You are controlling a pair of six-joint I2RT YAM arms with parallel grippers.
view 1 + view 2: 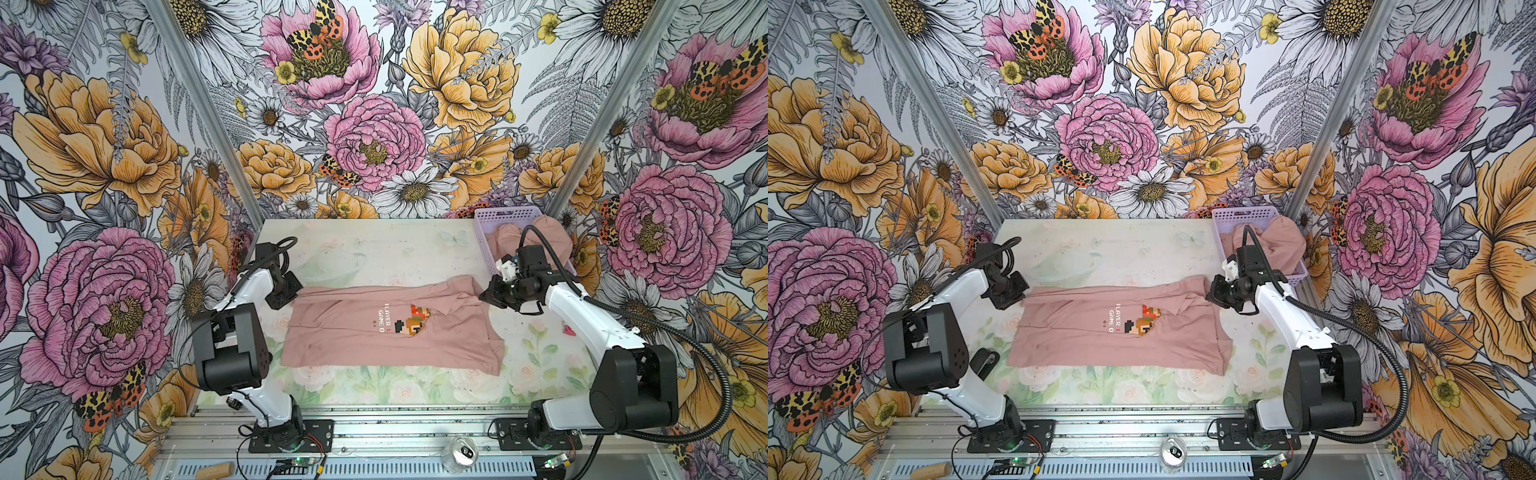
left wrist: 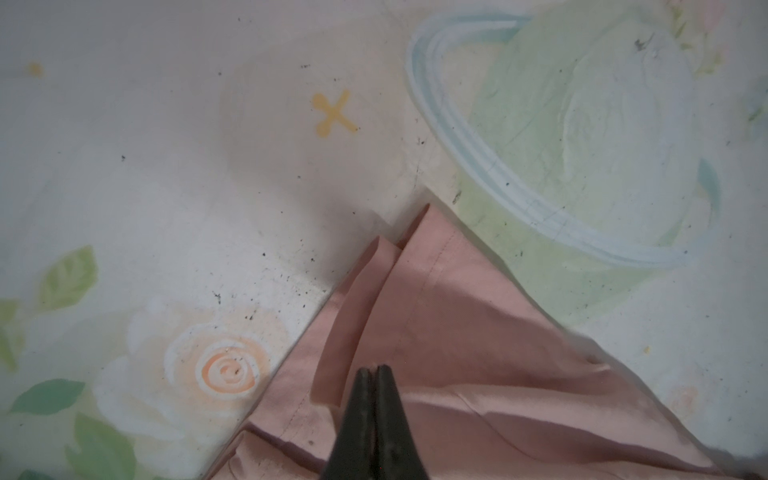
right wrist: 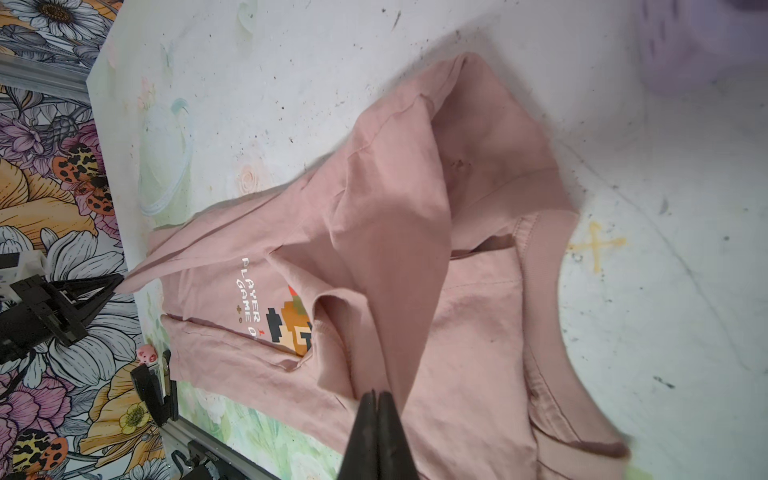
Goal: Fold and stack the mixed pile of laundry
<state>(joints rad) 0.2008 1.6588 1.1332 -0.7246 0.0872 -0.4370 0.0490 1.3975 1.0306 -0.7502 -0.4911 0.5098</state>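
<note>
Step in hand: folding the T-shirt (image 1: 374, 332) lengthwise; its far long edge is lifted and doubled toward the middle, partly over the pixel figure (image 1: 411, 322), by a judgement from how the cloth lies
Left gripper (image 1: 286, 296): at the shirt's hem end, jaws pressed together and pinching the hem corner, seen in the left wrist view (image 2: 376, 370)
T-shirt place: mid table (image 1: 374, 245), stretched from one arm to the other, neck end to the right, white lettering (image 1: 1115, 321) partly showing
Right gripper (image 1: 490, 296): at the shoulder end, jaws pressed together on a raised fold of the shirt, seen in the right wrist view (image 3: 377, 395)
Next move calls for: both arms carrying the held edge toward the near side evenly, keeping the cloth taut, then laying it flat before letting go
Lavender basket (image 1: 494, 218): far right corner of the table, with more pink cloth (image 1: 509, 241) heaped in it, not yet folded
In the way: the sleeve bunched near the neck could crease the fold; the basket sits just behind the right arm
Off the table: a can (image 1: 459, 455) and a wooden peg (image 1: 214, 471) on the front rail, well apart from the work
</note>
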